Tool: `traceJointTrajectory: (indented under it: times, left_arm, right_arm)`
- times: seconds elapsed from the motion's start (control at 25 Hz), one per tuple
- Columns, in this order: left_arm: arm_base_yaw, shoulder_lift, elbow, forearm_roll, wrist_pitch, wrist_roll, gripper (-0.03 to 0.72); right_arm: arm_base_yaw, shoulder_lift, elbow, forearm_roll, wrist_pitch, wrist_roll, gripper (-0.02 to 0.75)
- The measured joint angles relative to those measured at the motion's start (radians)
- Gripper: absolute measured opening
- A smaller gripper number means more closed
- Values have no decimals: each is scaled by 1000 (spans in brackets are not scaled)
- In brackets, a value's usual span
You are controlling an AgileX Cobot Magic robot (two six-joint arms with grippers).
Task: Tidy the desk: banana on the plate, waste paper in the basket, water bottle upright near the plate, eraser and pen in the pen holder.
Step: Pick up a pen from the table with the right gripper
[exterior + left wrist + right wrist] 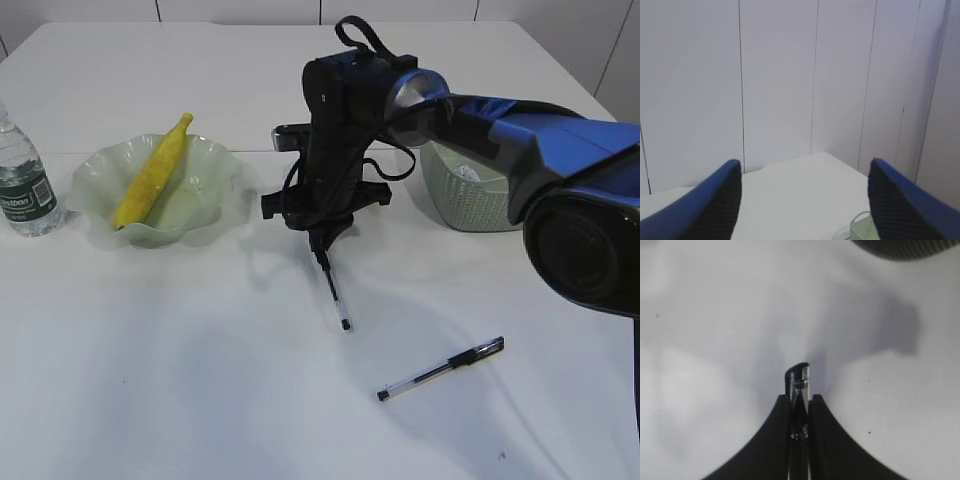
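My right gripper (322,248) reaches over the middle of the table, points down and is shut on a clear black pen (335,293), whose tip hangs just above the tabletop. The right wrist view shows the jaws (800,407) clamped on the pen (798,376). A second pen (441,369) lies on the table to the front right. The banana (153,172) lies on the pale green plate (215,190). The water bottle (22,180) stands upright left of the plate. My left gripper (805,210) is open, empty and raised, facing the wall. No eraser shows.
A light green basket (470,205) with white paper inside stands behind the right arm; its rim also shows in the left wrist view (860,227). A dark mesh object (905,247) sits at the top edge of the right wrist view.
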Motion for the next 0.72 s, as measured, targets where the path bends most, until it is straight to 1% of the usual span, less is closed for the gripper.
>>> traceJointTrajectory:
  times: [0.16, 0.4, 0.72]
  left_arm:
    - [0, 0, 0, 0, 0, 0, 552]
    - [0, 0, 0, 0, 0, 0, 551]
    - [0, 0, 0, 0, 0, 0, 552]
  right_arm:
    - [0, 0, -50, -16, 0, 0, 41]
    - [0, 0, -97, -16, 2, 0, 41]
    - [0, 0, -199, -16, 8, 0, 41]
